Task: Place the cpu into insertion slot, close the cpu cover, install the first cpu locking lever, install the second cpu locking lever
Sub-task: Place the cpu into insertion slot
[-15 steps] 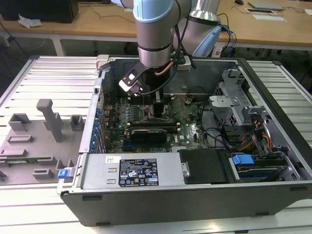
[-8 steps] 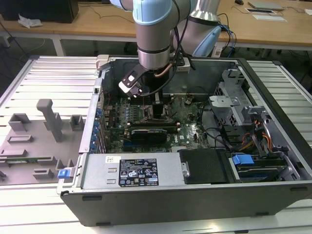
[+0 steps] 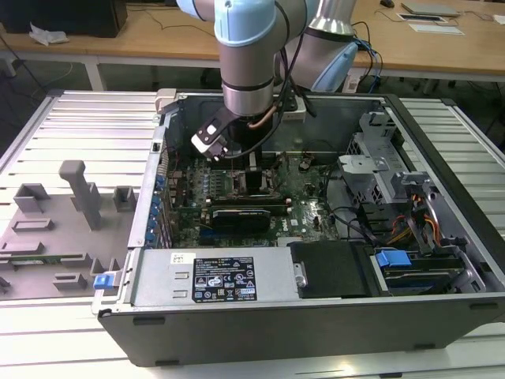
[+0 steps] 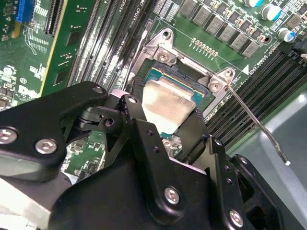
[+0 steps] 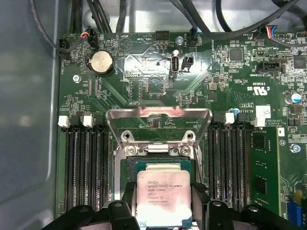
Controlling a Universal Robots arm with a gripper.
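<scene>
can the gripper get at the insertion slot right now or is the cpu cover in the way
Probably yes. The cpu cover stands swung up behind the insertion slot, so the slot lies open. The gripper, shut on the cpu, hangs just above it with nothing between.

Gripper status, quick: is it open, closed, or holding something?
Gripper: shut on the chip, holding it over the socket.

cpu top dull silver, teal-green edge; motherboard green; cpu cover bare silver; gripper matte black; memory slots black.
</scene>
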